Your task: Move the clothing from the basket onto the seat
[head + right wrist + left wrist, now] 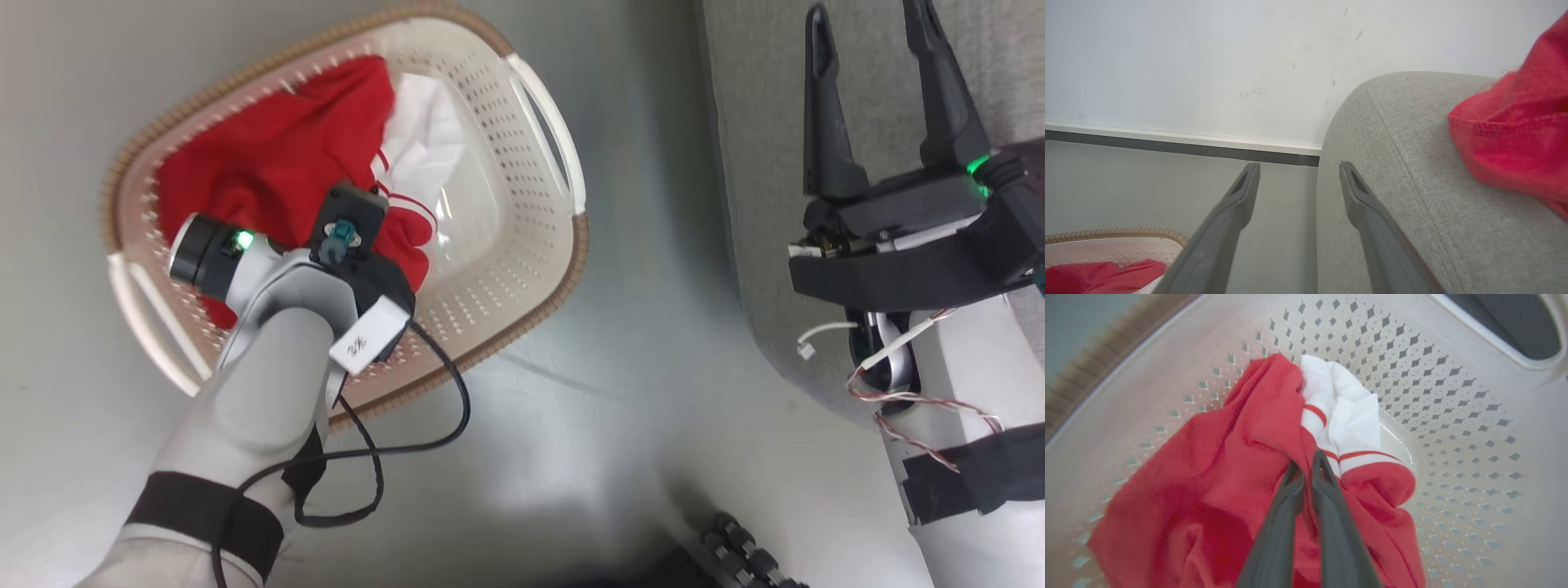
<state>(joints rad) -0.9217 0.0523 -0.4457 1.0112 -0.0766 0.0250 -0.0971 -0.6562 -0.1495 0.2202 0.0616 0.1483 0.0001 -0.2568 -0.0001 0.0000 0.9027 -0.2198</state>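
A red garment with white panels, the clothing (277, 163), lies crumpled in the cream perforated basket (571, 245) on the floor. In the left wrist view my left gripper (1308, 465) is down inside the basket (1453, 396), its dark fingers shut on a fold of the red clothing (1208, 465) beside the white striped cuff. My right gripper (867, 10) stands open over the grey seat (759, 163), holding nothing. In the right wrist view its fingers (1299, 165) straddle the seat's rounded edge (1404, 163), and another red garment (1515, 139) rests on the seat.
The basket (1114, 237) sits on grey floor left of the seat. A white wall with a dark baseboard (1167, 147) stands behind. A black cable (441, 425) loops from my left forearm. Part of my dark base (735, 547) shows at the bottom.
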